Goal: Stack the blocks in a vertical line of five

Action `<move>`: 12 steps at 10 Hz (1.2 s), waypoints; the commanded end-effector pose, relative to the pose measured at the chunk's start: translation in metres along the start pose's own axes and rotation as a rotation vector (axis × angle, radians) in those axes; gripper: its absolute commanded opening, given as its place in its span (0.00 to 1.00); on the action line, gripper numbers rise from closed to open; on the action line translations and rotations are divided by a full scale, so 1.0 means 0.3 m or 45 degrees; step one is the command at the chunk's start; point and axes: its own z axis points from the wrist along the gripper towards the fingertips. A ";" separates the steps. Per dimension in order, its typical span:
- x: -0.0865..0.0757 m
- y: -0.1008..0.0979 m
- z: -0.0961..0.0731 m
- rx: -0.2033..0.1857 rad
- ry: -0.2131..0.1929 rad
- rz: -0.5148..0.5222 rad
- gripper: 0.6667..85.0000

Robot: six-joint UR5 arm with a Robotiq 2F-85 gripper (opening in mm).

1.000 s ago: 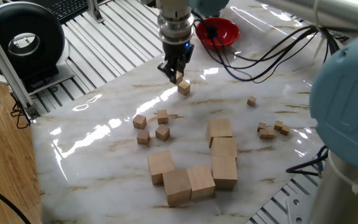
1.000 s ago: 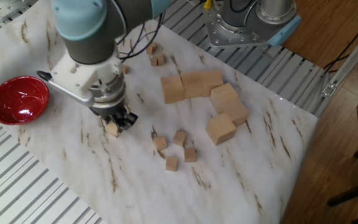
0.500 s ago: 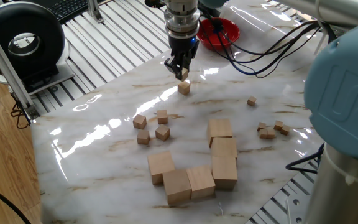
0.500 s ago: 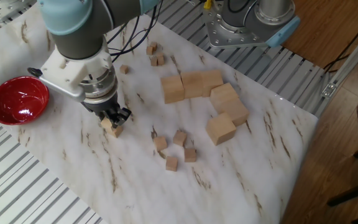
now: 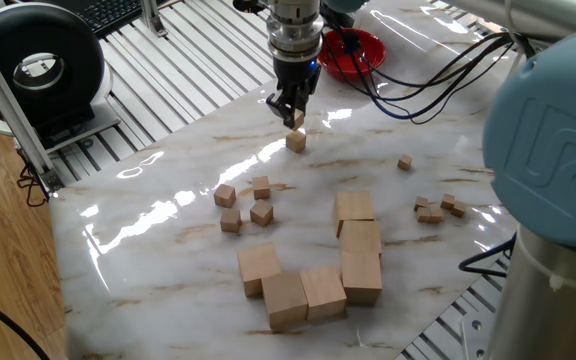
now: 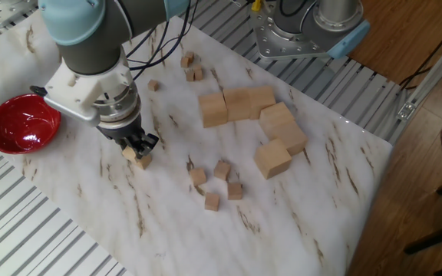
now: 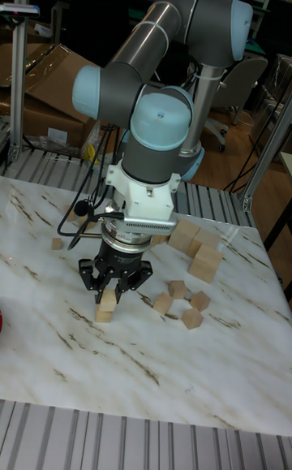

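Since a second ago your gripper (image 5: 294, 116) has carried its block (image 7: 109, 299) over to the base block (image 5: 296, 141) on the marble table (image 5: 168, 250) and now pinches it just above (touching or not, you can't tell). That would be level two of five; four blocks (image 5: 246, 205) wait nearby. The seam shows below the fingers in the tall view.
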 end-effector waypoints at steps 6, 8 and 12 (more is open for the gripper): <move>0.007 0.012 0.021 -0.034 -0.019 0.025 0.25; 0.011 0.012 0.025 -0.034 -0.019 0.033 0.25; 0.028 -0.017 0.037 -0.043 -0.025 0.025 0.24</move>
